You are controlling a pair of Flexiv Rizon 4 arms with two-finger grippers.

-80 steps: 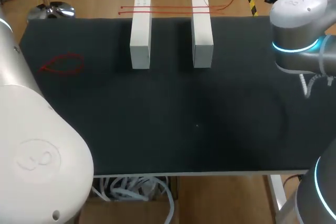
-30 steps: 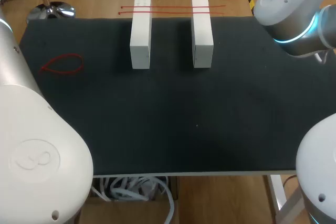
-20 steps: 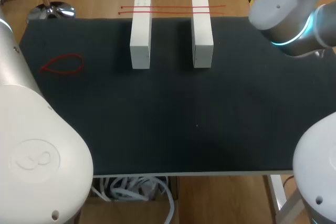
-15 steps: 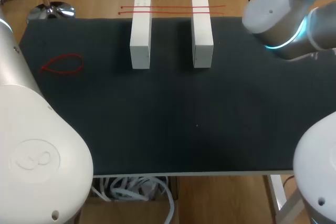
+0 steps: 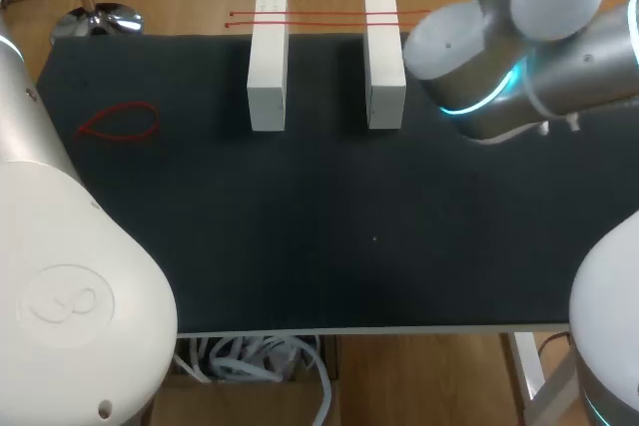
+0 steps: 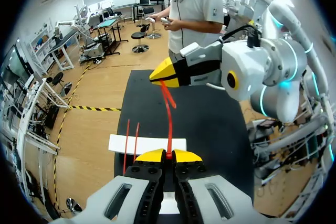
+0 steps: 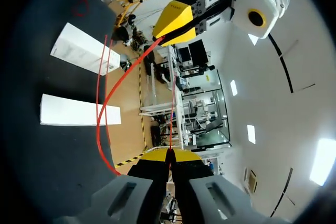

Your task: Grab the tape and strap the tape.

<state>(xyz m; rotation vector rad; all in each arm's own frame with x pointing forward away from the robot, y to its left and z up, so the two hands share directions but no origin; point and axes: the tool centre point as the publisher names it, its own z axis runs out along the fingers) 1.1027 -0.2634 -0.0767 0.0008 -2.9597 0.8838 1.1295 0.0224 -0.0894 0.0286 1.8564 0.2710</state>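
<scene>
Swinging leftward, the right arm [image 5: 499, 77] now hangs over the worktop [image 5: 319, 236] beside the white blocks [image 5: 268, 62]. Left hand [image 6: 168, 155] and right hand [image 7: 169, 153] each pinch one end of the red cable tie [image 6: 169, 116], aloft between them. Misaligned ends could miss threading, or slip free.

Head view above table [image 5: 329, 226], looking down; wrist views face each other, sharing white blocks [image 5: 267, 67]

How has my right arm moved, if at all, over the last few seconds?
Yes. In the head view the right arm has swung in from the view's right side toward the right-hand white block, its joint now almost beside it.
</scene>
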